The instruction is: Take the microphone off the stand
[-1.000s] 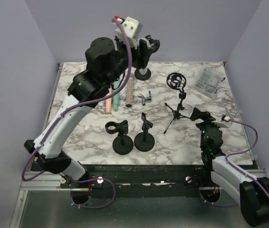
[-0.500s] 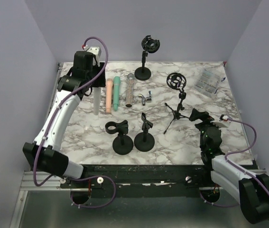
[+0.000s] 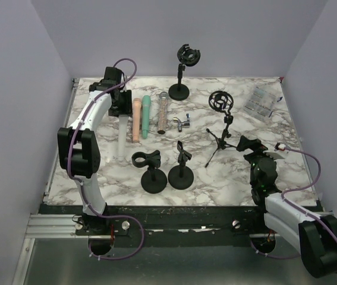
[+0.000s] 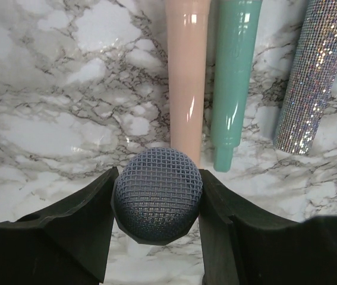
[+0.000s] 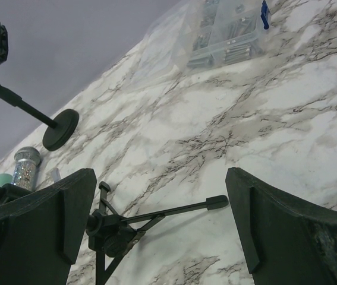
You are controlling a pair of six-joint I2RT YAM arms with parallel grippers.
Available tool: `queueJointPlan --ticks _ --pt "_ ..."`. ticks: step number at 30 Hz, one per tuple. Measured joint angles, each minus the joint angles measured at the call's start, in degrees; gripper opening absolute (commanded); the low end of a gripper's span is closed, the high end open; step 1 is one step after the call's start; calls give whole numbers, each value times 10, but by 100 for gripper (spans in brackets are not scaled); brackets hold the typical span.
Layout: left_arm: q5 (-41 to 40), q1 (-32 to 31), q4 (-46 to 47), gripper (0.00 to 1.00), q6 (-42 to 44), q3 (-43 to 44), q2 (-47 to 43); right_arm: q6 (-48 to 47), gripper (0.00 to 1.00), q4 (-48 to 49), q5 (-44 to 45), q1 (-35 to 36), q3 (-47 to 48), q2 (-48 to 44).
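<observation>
Overhead: the left arm reaches to the far-left part of the marble surface, and the left gripper is clamped on the head of the microphone. Its pale handle runs back toward the near edge, just left of the pink microphone; the teal microphone and glitter microphone lie in a row beyond. The held microphone is well apart from every stand: the shock-mount stand at the far edge, the tripod stand mid-right, and the ring-clip stand and narrow-clip stand near centre. The right gripper sits low beside the tripod. Left wrist: a blue-grey mesh ball is pinched between both fingers, with pink and teal handles on the surface past it. Right wrist: the gripper is spread wide, grasping nothing, its fingers either side of 1 tripod leg. The parts box lies at the far edge.
</observation>
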Motion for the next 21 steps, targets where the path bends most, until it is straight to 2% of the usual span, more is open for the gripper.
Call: queueJointPlan --ticks 6,10,16,21 --pt "11 0 -15 0 -4 93 77 3 100 0 -1 0 1 7" --pt "12 1 -30 9 -4 147 129 5 100 0 -2 0 2 10" --pt "13 1 -51 16 -5 191 172 7 100 1 -3 0 5 21" --pt "24 2 -52 21 -11 193 176 9 100 0 -4 0 8 33"
